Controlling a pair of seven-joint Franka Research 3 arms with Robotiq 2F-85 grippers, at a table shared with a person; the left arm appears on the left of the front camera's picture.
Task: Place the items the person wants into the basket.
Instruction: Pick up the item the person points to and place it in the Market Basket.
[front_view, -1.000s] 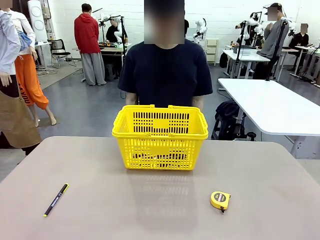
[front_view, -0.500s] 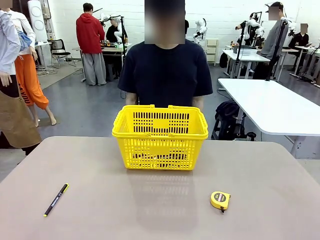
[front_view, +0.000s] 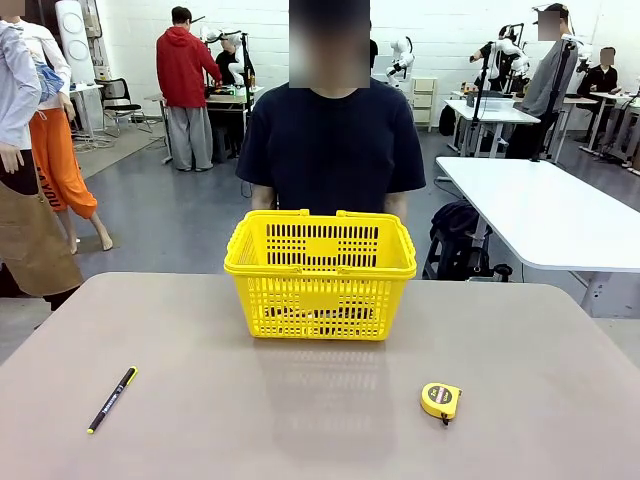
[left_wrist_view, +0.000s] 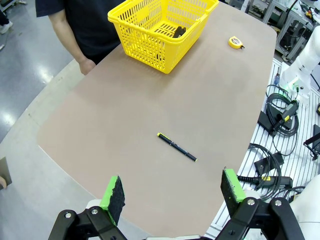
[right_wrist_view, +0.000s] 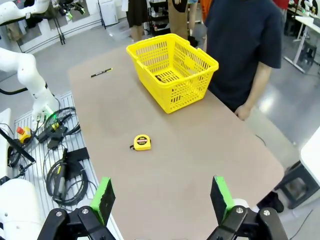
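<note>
Front view, basket (front_view: 320, 275) at table's (front_view: 300, 420) far edge

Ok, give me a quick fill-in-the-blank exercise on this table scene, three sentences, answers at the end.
1. The basket on the table is coloured ____.
2. Seen from the front, the black pen lies toward the robot's ____ side, apart from the basket.
3. The left gripper and the right gripper both stand ____ above the table, while the tape measure lies untouched.

Missing words: yellow; left; open
</note>
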